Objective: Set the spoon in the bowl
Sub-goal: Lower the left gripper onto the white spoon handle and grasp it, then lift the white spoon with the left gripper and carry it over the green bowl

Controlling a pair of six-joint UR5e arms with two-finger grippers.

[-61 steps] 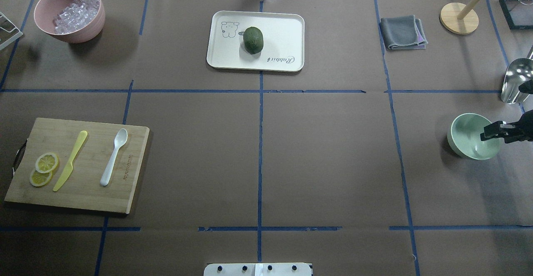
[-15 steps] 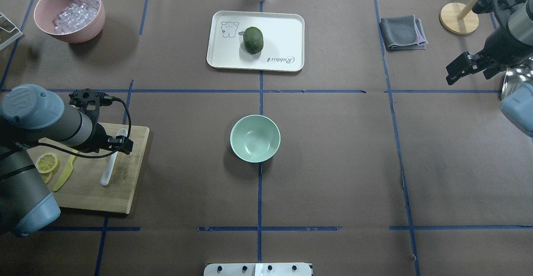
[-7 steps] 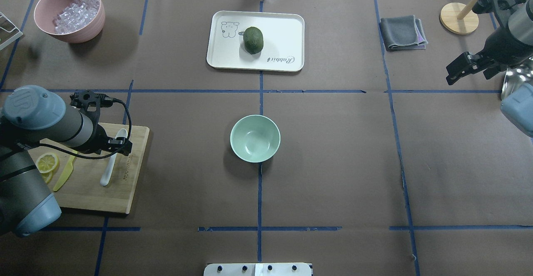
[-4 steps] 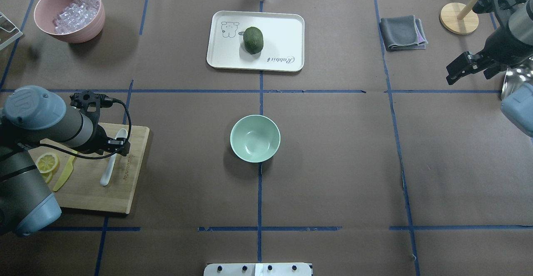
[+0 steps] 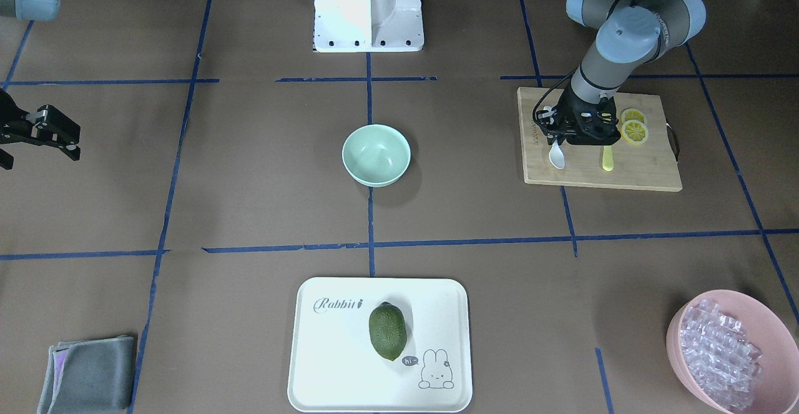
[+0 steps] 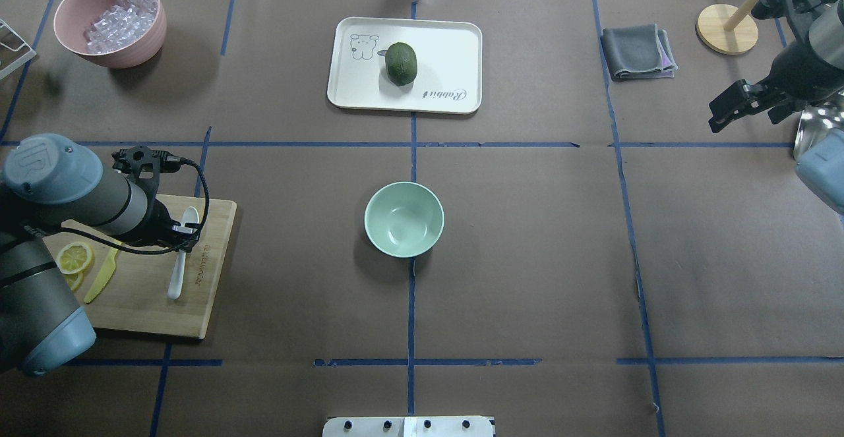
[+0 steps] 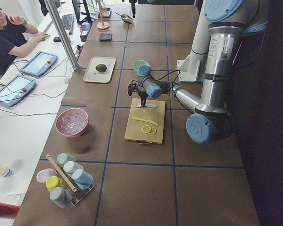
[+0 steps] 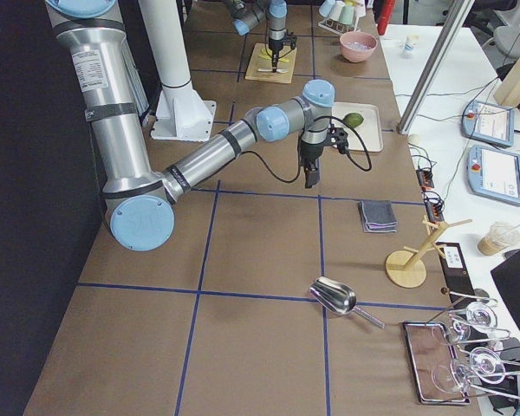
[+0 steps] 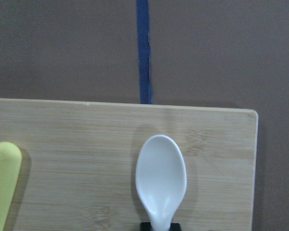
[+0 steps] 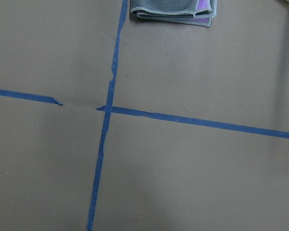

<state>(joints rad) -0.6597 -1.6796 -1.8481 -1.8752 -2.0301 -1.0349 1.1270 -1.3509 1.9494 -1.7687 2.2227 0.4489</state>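
Observation:
The white spoon lies on the wooden cutting board at the left. My left gripper is down on the board and shut on the spoon's neck, just behind the scoop. The left wrist view shows the scoop sticking out ahead of the fingertips over the board. The front view shows the scoop below the gripper. The mint-green bowl stands empty at the table's centre, well to the right of the spoon. My right gripper is open and empty at the far right.
A yellow knife and lemon slices share the board. A pink bowl of clear cubes is at the back left. A white tray with a green fruit is behind the bowl. A grey cloth is at the back right.
My left gripper has come down and shut on the spoon. The spoon's handle has swung a little to the right on the board. The right arm has risen and shifted sideways.

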